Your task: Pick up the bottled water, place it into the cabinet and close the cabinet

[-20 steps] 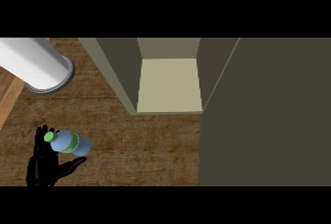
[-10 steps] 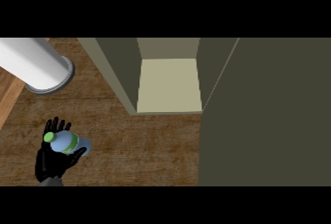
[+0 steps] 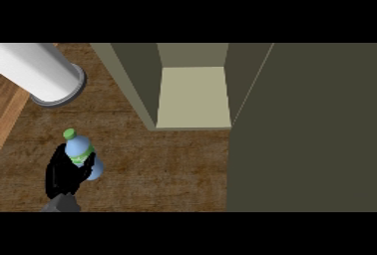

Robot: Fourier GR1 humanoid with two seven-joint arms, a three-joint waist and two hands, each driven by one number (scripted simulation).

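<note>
Pick step: left hand [image 3: 63,174] clamped on bottle [image 3: 79,148]; next move carries it forward-right of the hand into the open cabinet [image 3: 193,97]

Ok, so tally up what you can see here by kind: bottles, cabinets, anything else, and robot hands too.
bottled water: 1
cabinet: 1, door open
white cylinder: 1
left hand: 1, curled round the bottled water
Total: 4

No legible text, no numbers, no signs
</note>
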